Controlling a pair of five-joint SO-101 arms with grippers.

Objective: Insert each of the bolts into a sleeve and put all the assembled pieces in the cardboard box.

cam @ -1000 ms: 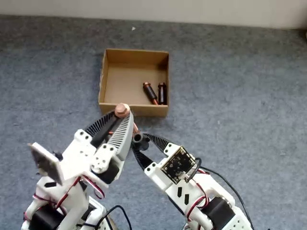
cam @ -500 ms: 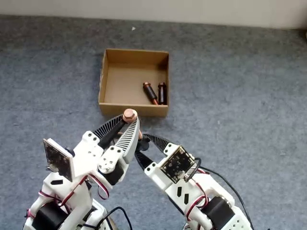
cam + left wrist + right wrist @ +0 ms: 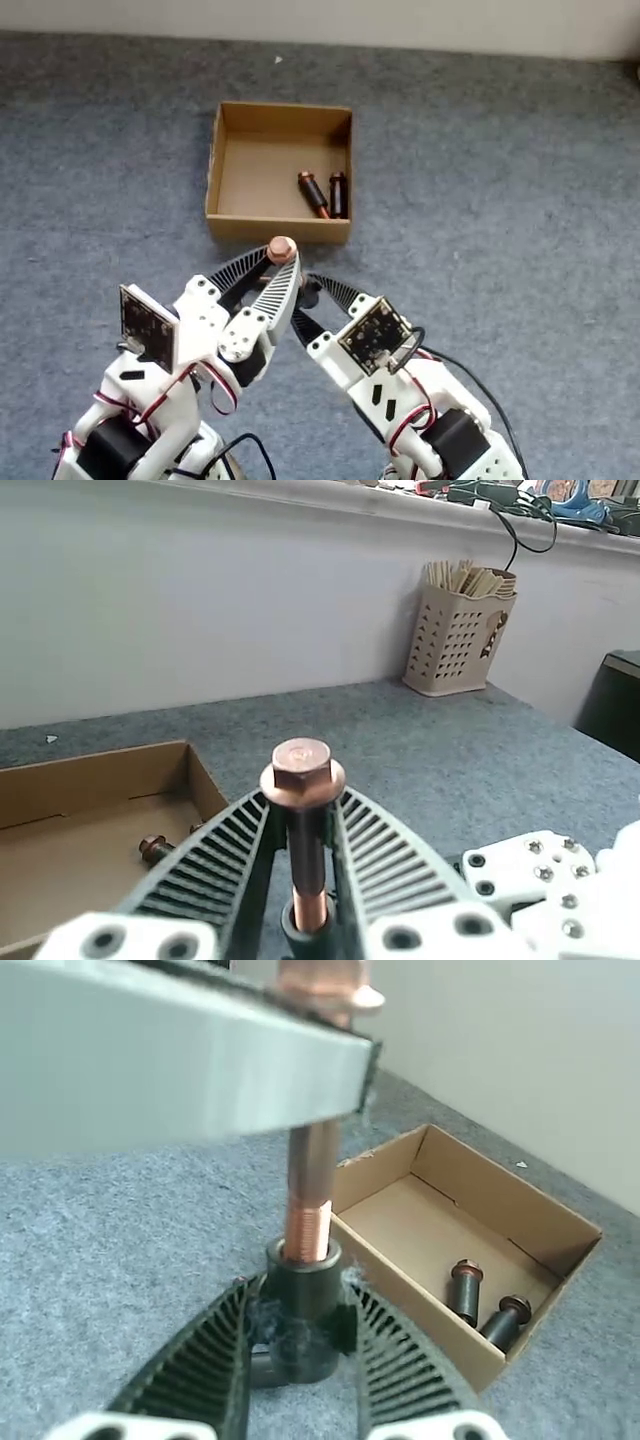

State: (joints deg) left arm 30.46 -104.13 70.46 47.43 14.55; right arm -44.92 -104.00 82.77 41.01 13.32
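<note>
grey carpeted table (image 3: 520, 180) bears cardboard box (image 3: 225, 222).

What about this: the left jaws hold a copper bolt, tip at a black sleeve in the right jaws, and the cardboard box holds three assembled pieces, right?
Not quite. The brown cardboard box holds two assembled bolt-and-sleeve pieces, not three; the high view shows it. The copper hex-head bolt and black cylindrical sleeve are as you said.

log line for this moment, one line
left gripper: shut on copper bolt | right gripper: shut on black sleeve | fit: bolt upright, tip in sleeve mouth | cardboard box: two assembled pieces inside
</note>
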